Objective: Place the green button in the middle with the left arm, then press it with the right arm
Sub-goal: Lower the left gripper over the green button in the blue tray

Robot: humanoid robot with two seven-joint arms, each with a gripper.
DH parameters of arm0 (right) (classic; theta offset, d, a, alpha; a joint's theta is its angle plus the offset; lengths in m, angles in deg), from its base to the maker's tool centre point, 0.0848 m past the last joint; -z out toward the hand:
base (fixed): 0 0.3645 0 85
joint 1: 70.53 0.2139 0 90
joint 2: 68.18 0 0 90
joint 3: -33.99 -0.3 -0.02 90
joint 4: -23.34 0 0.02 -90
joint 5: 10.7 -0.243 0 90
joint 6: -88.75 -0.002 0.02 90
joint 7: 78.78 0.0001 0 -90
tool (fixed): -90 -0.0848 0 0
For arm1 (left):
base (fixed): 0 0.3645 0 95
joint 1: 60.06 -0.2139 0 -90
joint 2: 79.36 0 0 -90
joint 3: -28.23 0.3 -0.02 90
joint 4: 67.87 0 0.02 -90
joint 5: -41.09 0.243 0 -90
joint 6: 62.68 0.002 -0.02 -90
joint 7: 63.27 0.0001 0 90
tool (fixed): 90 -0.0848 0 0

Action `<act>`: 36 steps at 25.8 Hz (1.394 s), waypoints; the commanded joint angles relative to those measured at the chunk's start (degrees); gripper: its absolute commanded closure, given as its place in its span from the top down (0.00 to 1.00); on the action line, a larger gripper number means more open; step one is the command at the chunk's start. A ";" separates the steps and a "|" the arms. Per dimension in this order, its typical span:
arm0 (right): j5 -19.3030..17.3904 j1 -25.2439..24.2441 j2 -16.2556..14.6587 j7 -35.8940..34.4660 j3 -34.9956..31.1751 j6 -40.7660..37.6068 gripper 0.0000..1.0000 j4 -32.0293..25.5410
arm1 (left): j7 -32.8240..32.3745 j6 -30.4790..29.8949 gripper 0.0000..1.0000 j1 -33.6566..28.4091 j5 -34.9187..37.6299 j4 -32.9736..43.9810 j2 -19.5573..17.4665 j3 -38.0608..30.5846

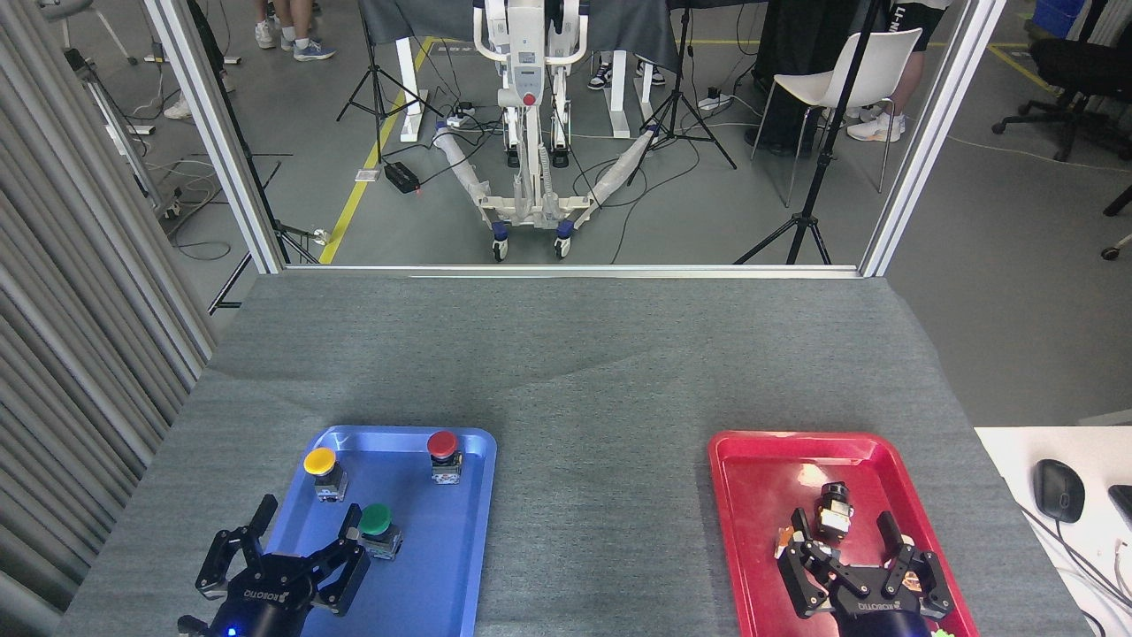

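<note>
Three buttons in the blue tray (460,566): green button (377,524) at the near middle, yellow button (321,469) and red button (443,451) farther back. Left gripper (305,548) spread wide over the tray's left rim, right finger just beside the green cap. Right gripper (847,541) also wide, over the red tray (752,531) near a small dark part (832,513); bare grey middle (601,522) between two trays.

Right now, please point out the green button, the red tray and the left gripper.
green button (375,518), head view, on its domed green cap.
red tray (769,495), head view, on a bare part of its floor.
left gripper (305,540), head view, midway between its open fingertips.
</note>
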 commanded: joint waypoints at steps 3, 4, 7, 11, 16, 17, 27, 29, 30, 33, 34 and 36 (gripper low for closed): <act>0.10 0.45 -0.08 -0.18 0.16 0.39 1.00 0.00 | -0.30 -1.63 1.00 0.00 0.00 0.02 0.21 -0.24; 0.10 0.54 -0.16 -0.18 0.16 0.39 1.00 0.00 | -0.30 -1.63 1.00 0.00 0.00 0.02 0.21 -0.33; 0.10 0.45 -0.25 -0.10 0.16 0.39 1.00 0.00 | -0.30 -1.80 1.00 0.00 0.00 0.11 0.12 -0.33; 0.19 0.37 -0.25 -0.10 0.33 0.22 1.00 -0.53 | -0.30 -1.89 1.00 -0.09 0.00 0.11 0.21 -0.24; -0.07 0.10 -0.43 -0.10 0.68 0.04 1.00 -1.58 | -0.56 -1.71 1.00 -0.09 0.09 0.11 0.30 -0.24; -0.07 0.10 -0.52 -0.10 0.77 0.04 1.00 -1.58 | -0.56 -1.71 1.00 -0.09 0.09 0.11 0.30 -0.24; 0.01 -0.78 -0.34 0.08 0.86 -0.49 1.00 -1.41 | -1.62 -1.01 0.99 -0.18 0.09 -1.03 -0.05 -0.06; 0.01 -1.92 -0.34 -0.01 0.86 -0.31 1.00 -1.41 | -3.55 -1.01 0.99 -0.27 0.09 -1.56 -0.14 0.11; 0.01 -2.27 -0.34 -0.01 0.86 -0.31 1.00 -1.41 | -4.60 -1.10 0.99 -0.35 0.09 -1.65 -0.23 0.20; -0.07 -2.54 -0.34 -0.01 0.86 -0.22 1.00 -1.41 | -6.80 -1.89 0.99 -1.14 0.18 -3.76 -2.16 1.34; 0.01 -2.71 -0.34 -0.01 0.86 -0.31 1.00 -1.41 | -6.89 -1.89 0.99 -1.14 0.18 -4.99 -2.69 2.40; 0.10 -2.71 -0.25 -0.01 0.86 -0.22 1.00 -1.49 | -6.63 -1.80 0.99 -0.88 0.18 -7.53 -2.69 3.54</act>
